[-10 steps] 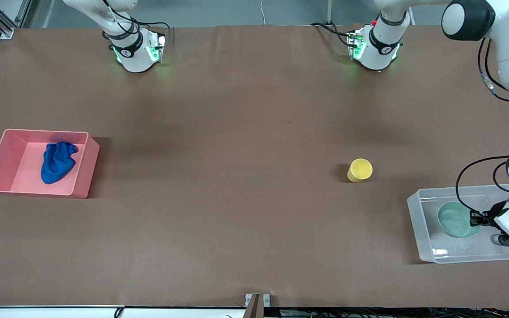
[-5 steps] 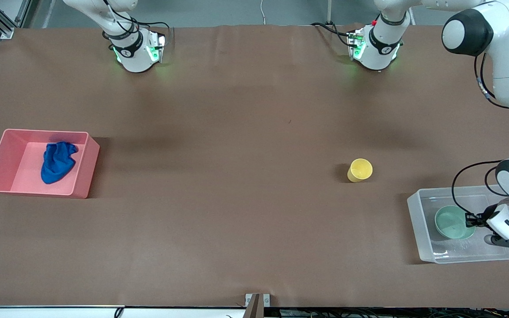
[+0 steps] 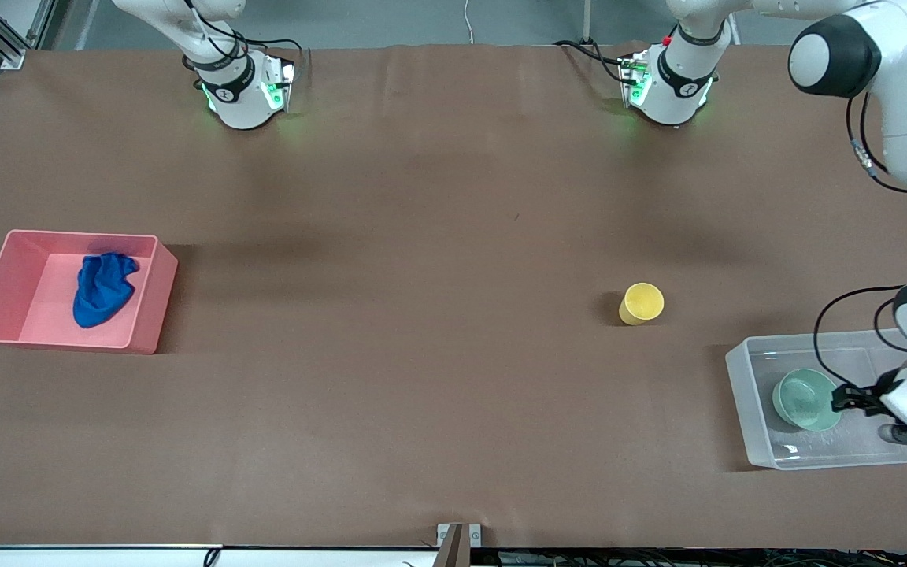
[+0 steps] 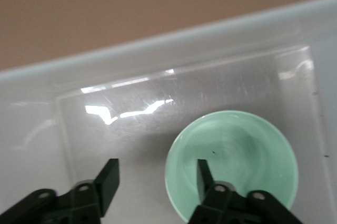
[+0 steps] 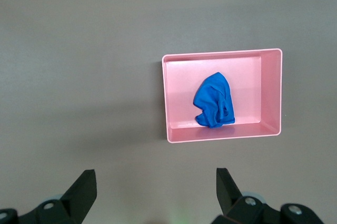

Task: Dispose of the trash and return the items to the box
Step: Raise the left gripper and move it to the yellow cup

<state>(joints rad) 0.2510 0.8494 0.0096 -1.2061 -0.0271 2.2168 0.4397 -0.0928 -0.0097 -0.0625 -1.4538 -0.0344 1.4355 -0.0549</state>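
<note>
Mint-green, the bowl [image 4: 231,163] is sitting in the clear box [image 4: 158,45] just under my left gripper [image 4: 155,176], whose spread fingers are straddling its rim, gripping nothing. My right gripper [image 5: 155,190] is hanging open, waiting high above the blue rag [image 5: 214,100].

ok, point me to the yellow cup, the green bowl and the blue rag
yellow cup [image 3: 642,302]: front view, open top.
green bowl [image 3: 805,399]: front view, inner floor, inside the clear tub.
blue rag [image 3: 101,288]: front view, middle folds, inside the pink bin.
</note>
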